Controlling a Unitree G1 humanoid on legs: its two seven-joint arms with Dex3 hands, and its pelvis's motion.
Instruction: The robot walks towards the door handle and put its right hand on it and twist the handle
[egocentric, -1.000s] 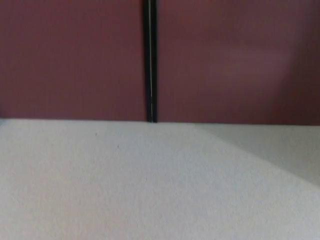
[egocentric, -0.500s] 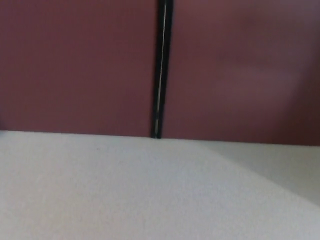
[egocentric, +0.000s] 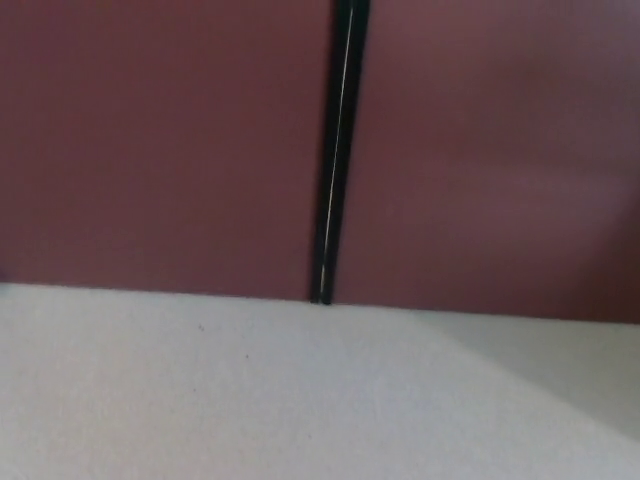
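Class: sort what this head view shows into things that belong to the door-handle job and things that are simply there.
Belongs to the job: dark red door panels; black gap between them. No handle or robot hand shows.

Simply there: pale floor.

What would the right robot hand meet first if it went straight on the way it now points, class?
That cannot be settled: neither robot hand shows in the head view, so its heading is unknown. Ahead lie only the pale floor and dark red door panels split by a black seam; no handle is visible.

Head view faces down, close to maroon doors (egocentric: 160, 140); pale floor (egocentric: 250, 400) below.
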